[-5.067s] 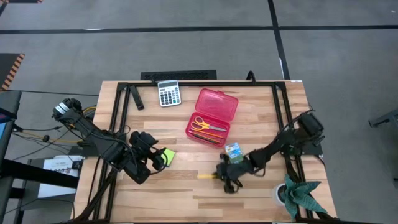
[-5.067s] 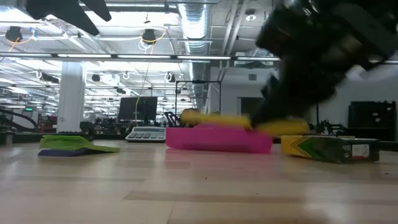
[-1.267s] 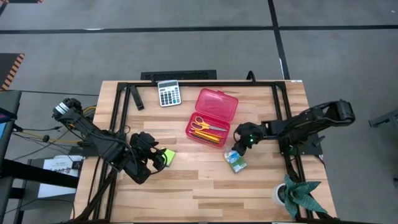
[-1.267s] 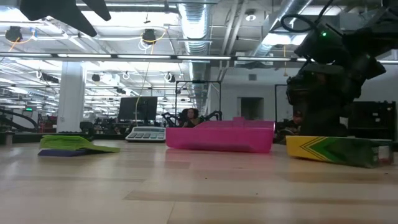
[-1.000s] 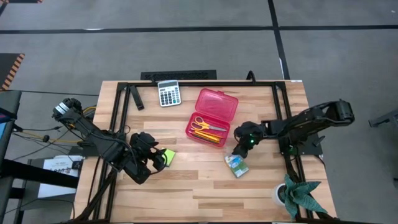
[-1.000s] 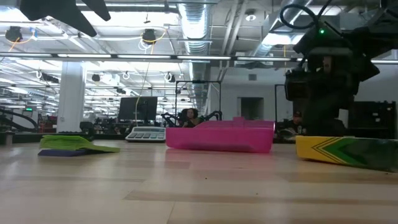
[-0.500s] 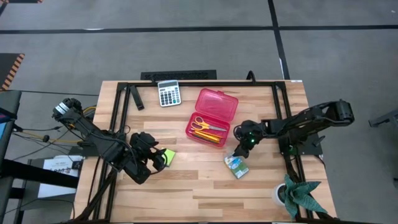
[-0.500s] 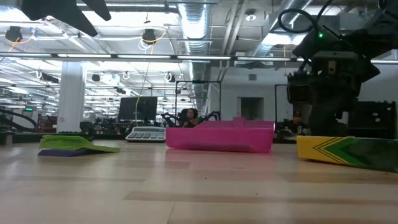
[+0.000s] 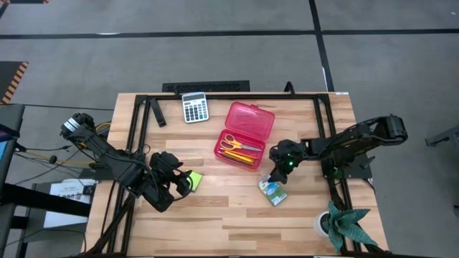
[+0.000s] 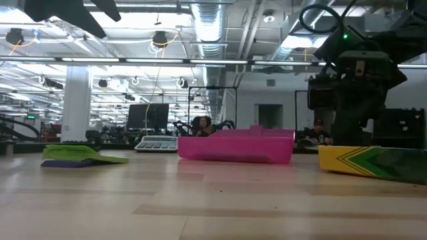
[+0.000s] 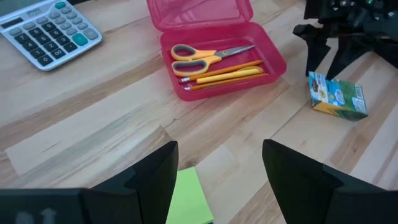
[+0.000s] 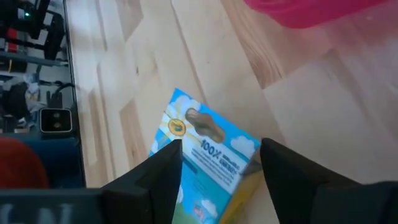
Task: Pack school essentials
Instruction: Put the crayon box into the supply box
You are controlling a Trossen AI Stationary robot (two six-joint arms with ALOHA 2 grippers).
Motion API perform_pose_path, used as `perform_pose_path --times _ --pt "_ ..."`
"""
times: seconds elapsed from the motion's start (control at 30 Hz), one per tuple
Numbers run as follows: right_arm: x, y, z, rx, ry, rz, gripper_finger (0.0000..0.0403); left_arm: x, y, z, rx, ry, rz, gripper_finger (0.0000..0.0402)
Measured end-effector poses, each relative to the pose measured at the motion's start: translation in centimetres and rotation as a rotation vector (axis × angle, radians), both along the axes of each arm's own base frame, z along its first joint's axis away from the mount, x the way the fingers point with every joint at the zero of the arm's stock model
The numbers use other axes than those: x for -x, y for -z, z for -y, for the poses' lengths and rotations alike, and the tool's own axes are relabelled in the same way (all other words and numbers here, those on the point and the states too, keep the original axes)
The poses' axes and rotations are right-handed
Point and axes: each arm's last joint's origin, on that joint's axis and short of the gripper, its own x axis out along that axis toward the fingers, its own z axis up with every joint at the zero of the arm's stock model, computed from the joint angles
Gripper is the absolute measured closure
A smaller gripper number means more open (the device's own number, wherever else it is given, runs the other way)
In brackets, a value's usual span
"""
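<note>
The right claw [image 9: 276,172] hangs wide apart over the small green-blue carton [image 9: 272,189], which lies flat on the worktop [image 9: 215,215] just beside the red case [image 9: 245,134]. A descent slightly off-centre would likely nudge the carton aside instead of straddling it.

The left claw [image 9: 188,182] waits wide over the lime-green sticky-note pad [image 9: 194,180].

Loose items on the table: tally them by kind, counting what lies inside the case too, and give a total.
Calculator: 1
Red plastic case: 1
Yellow-handled scissors: 1
Pencils, orange and yellow, in the case: at least 2; the exact number cannot be told
Lime-green sticky-note pad: 1
Green-blue carton: 1
Total: at least 7
</note>
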Motion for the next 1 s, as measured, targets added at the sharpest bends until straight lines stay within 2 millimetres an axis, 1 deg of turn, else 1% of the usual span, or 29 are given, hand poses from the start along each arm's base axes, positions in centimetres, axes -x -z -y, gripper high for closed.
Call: perform_pose_path --times 0.13,0.23,0.33,0.53,0.67,0.73,0.83,1.0 --pt "-0.2 0.5 -0.1 0.007 -0.016 -0.009 0.0189 0.0 0.0 0.0 -0.001 0.0 0.0 0.0173" --pt "-0.4 0.8 -0.2 0.01 -0.028 -0.001 0.0212 0.0 0.0 0.0 0.0 -0.001 0.001 0.0173" --pt "-0.5 1.1 -0.3 0.012 -0.033 -0.007 0.025 0.0 0.0 0.0 0.0 -0.001 0.001 0.0173" --pt "-0.5 1.1 -0.3 0.021 -0.048 0.002 0.034 0.0 0.0 0.0 -0.001 0.0 0.0 0.0173" --pt "-0.5 1.1 -0.3 0.02 -0.049 0.004 0.039 0.0 0.0 0.0 -0.001 0.0 0.0 0.0173" --pt "-0.6 1.1 -0.3 0.013 -0.052 0.005 0.0397 0.0 0.0 0.0 -0.001 0.0 0.0 0.0173" --pt "-0.5 1.0 -0.4 -0.014 -0.047 -0.003 0.0396 0.0 0.0 0.0 -0.001 0.0 0.0 0.0173" --pt "-0.4 0.1 -0.5 -0.077 -0.008 0.0 0.04 0.0 0.0 0.0 -0.001 0.0 0.0 0.0173"
